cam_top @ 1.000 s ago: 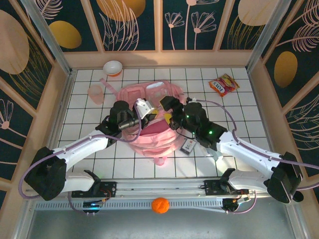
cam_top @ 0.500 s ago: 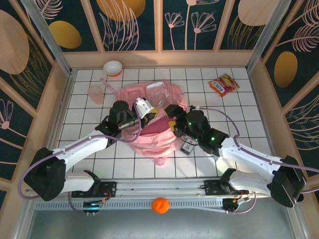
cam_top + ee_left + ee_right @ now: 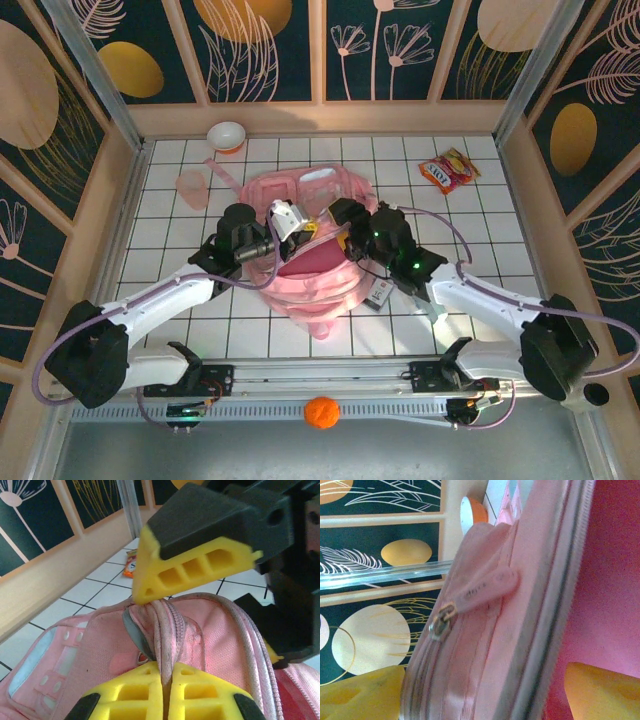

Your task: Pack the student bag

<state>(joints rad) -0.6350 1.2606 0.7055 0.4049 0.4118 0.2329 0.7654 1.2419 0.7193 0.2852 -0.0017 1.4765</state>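
The student bag [image 3: 308, 285], a big soft pink backpack, lies mid-table with its mouth held up between my arms. My left gripper [image 3: 293, 222] is shut on a fold of the bag's zippered rim [image 3: 167, 630], pinched between the yellow pads [image 3: 130, 700]. My right gripper [image 3: 340, 222] faces it from the right. It stands open astride the same rim [image 3: 485, 645], one yellow finger [image 3: 362, 695] outside and the other [image 3: 605, 690] over the red lining. A pink zipper pull [image 3: 485, 587] hangs on that rim. One of its fingers [image 3: 195, 560] looms in the left wrist view.
A white-and-orange bowl [image 3: 227, 134] and a translucent pink cup [image 3: 191, 187] stand at the back left. A snack packet [image 3: 448, 170] lies back right. A small dark device [image 3: 378, 293] lies beside the bag's right side. An orange ball [image 3: 320, 411] rests past the rail in front.
My right gripper dipped toward the near side, then came back up to the bag's rim with its jaws slightly narrower. The bag's front has sagged nearer. The left gripper kept its hold.
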